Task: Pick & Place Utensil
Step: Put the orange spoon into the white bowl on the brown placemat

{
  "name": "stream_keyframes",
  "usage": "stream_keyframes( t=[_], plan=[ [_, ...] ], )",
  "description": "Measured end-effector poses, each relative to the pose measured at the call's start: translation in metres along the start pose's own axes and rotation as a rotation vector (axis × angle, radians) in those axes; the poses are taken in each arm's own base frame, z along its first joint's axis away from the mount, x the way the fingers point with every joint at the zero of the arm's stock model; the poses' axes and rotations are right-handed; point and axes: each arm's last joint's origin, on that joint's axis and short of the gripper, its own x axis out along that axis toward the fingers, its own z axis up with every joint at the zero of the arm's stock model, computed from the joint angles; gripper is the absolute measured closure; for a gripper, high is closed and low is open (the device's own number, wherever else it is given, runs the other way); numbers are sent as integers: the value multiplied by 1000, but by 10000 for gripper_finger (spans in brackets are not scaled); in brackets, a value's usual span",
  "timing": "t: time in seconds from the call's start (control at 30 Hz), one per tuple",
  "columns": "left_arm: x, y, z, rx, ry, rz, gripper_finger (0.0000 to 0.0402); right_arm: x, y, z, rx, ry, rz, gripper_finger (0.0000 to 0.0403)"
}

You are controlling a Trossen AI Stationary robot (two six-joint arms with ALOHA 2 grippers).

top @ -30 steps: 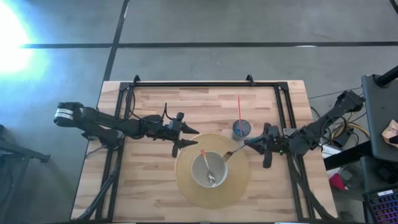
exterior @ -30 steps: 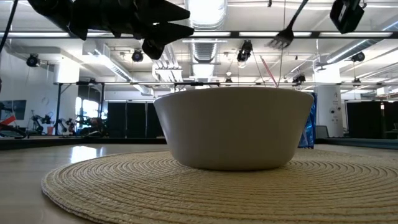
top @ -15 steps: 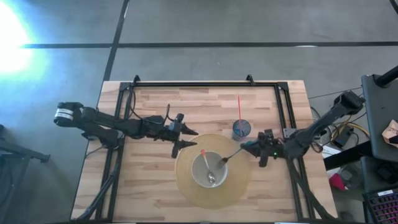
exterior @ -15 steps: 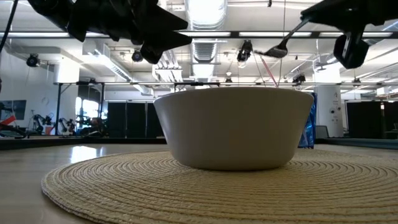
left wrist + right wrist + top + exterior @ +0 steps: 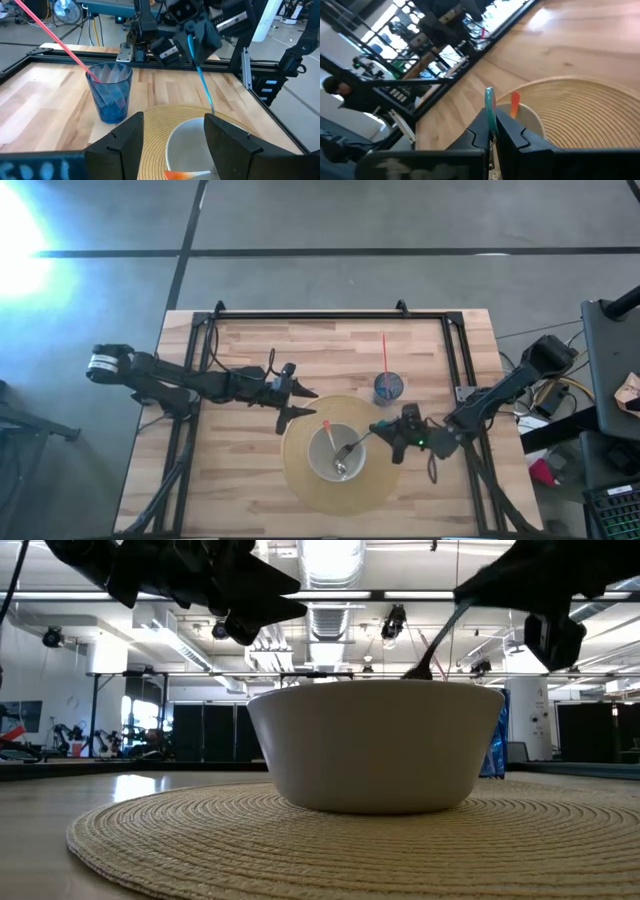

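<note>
A white bowl [image 5: 337, 453] stands on a round woven mat [image 5: 385, 480]. An orange-handled spoon [image 5: 333, 446] lies in it. My right gripper [image 5: 383, 430] comes from the bowl's right, shut on a blue-handled fork [image 5: 202, 80] whose head dips inside the bowl [image 5: 375, 745]. My left gripper [image 5: 308, 402] hovers open at the bowl's far left, with nothing between its fingers [image 5: 125, 145]. A blue cup [image 5: 388, 388] with a red straw stands just beyond the mat. My right gripper pinches the fork's blue handle [image 5: 490, 100] between its two fingers, near the handle's free end. The fingers come slanting from the table's right, roughly along the fork. The fork [image 5: 435, 650] slants down ahead of them into the bowl; the rim hides whether its head touches anything.
A black metal frame [image 5: 330, 314] runs along the table's far edge and sides. Bare wood lies left of the mat [image 5: 240, 470] and at the far side. The straw [image 5: 55, 37] leans out of the cup [image 5: 111, 95], away from both grippers.
My right gripper has come down toward the bowl and the table's near left, and has rolled while staying shut on the fork. The fork's head, which hung above the bowl's rim, now dips into the bowl.
</note>
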Motion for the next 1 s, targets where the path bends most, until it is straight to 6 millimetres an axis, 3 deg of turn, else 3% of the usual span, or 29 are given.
stream_keyframes(
  t=[0.47,1.0],
  plan=[
    [0,0,0,16,0,-1,202,19,-12,-33,129,13,-66,394],
    [0,0,0,15,-1,0,202,27,-25,-51,42,10,-131,394]
  ],
)
